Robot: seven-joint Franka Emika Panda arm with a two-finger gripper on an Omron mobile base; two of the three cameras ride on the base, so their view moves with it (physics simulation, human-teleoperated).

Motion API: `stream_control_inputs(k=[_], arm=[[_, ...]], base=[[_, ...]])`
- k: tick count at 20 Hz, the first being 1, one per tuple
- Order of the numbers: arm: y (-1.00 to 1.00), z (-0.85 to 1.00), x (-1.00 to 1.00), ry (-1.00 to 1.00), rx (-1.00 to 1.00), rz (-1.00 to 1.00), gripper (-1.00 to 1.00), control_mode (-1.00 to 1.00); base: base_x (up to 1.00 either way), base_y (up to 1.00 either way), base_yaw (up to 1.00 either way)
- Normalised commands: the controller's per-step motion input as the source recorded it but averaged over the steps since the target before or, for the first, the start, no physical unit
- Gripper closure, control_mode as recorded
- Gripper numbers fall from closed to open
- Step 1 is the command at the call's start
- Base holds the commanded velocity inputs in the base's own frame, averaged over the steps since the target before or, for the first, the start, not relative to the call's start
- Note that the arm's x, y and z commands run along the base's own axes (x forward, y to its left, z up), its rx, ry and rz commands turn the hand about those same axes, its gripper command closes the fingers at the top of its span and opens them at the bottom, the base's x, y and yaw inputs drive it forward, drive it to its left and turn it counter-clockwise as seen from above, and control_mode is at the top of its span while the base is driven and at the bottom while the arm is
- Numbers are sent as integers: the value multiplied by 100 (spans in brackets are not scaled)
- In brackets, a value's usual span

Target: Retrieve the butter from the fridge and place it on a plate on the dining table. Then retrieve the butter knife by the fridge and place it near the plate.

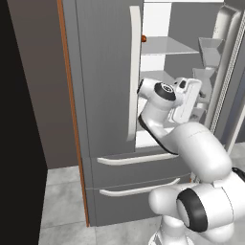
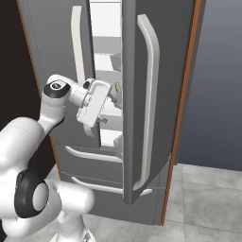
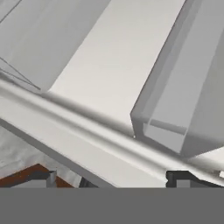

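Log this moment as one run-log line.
phase: pushing right door further open | right door: ajar | end effector: open, empty, at inner side of right door | butter: not identified | small reddish-brown round item: on upper shelf

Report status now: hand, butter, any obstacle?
Hand open, empty, pushing right door further open from inside. Butter not sighted. Right door half open, close beside arm.

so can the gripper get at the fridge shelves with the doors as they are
Probably yes: the right door of the fridge is swung out, and the open gripper sits at the gap facing the door's inner side. The door's edge is close beside the gripper and may crowd it.
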Motion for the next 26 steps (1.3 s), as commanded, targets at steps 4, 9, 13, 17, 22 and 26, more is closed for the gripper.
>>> stream_control_inputs(k=[4, 9, 13, 17, 22, 26], arm=[[-49, 0, 0, 20, -4, 0, -100, -100], [-42, 0, 0, 20, -4, 0, -100, -100], [-41, 0, 0, 20, -4, 0, -100, -100], [-56, 0, 0, 21, -4, 0, -100, -100], [-76, 0, 0, 26, -1, 0, -100, -100], [-61, 0, 0, 22, -3, 0, -100, -100]], base=[[0, 0, 0], [0, 0, 0], [0, 0, 0], [0, 0, 0], [0, 0, 0], [0, 0, 0]])
